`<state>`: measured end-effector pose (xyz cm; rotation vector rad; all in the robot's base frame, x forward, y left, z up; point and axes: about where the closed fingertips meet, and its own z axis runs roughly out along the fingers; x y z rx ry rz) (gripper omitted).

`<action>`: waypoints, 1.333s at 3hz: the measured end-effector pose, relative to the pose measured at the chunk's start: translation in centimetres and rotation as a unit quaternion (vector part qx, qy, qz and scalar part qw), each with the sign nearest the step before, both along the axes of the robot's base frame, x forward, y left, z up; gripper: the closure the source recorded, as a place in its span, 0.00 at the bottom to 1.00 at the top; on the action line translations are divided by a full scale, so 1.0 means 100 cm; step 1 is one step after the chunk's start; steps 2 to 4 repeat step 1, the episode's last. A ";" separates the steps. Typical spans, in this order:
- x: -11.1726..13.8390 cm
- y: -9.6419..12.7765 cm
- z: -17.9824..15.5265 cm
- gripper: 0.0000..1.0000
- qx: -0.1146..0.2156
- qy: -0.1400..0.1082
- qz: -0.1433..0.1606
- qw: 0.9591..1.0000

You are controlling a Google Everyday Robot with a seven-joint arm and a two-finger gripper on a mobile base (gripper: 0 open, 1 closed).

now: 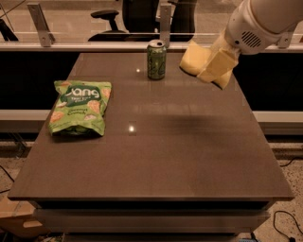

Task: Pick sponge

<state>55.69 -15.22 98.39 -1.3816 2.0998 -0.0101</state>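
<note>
The pale yellow sponge [190, 58] hangs in the air above the far right part of the table, just right of the green can [156, 59]. My gripper [211, 71] reaches in from the upper right on the white arm and is shut on the sponge's right side. Its pale yellow fingers [218, 63] cover part of the sponge. The sponge is tilted and clear of the table top, with a faint shadow on the surface below it.
A green snack bag [78, 107] lies flat on the left of the dark table [180, 160]. The can stands upright near the far edge. Beyond the table are a rail, posts and office chairs [128, 14].
</note>
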 end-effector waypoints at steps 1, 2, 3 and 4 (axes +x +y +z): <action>0.000 -0.001 0.006 1.00 0.007 -0.005 0.004 1.000; 0.000 -0.001 0.006 1.00 0.007 -0.005 0.004 1.000; 0.000 -0.001 0.006 1.00 0.007 -0.005 0.004 1.000; 0.000 -0.001 0.006 1.00 0.007 -0.005 0.004 1.000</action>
